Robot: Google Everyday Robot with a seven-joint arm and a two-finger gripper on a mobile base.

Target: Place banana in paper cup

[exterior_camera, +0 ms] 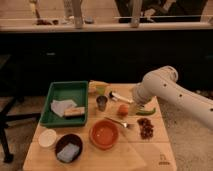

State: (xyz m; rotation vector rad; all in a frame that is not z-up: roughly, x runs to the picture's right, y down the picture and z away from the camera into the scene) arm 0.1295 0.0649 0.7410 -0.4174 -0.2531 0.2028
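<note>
Currently, hand (114,94) is over table (150,150) right-rear, just right of metal cup (101,103); open/closed state: cannot tell. Banana (95,85) lies at rear table edge, by green tray (65,89) corner. Paper cup (48,138) stands front left, well apart from banana.

Dark bowl (69,136) crowds paper cup (47,138); end effector (135,102) over right part of table.

Paper cup (48,138), shiny metal cup (101,103), wooden table (150,156)
</note>
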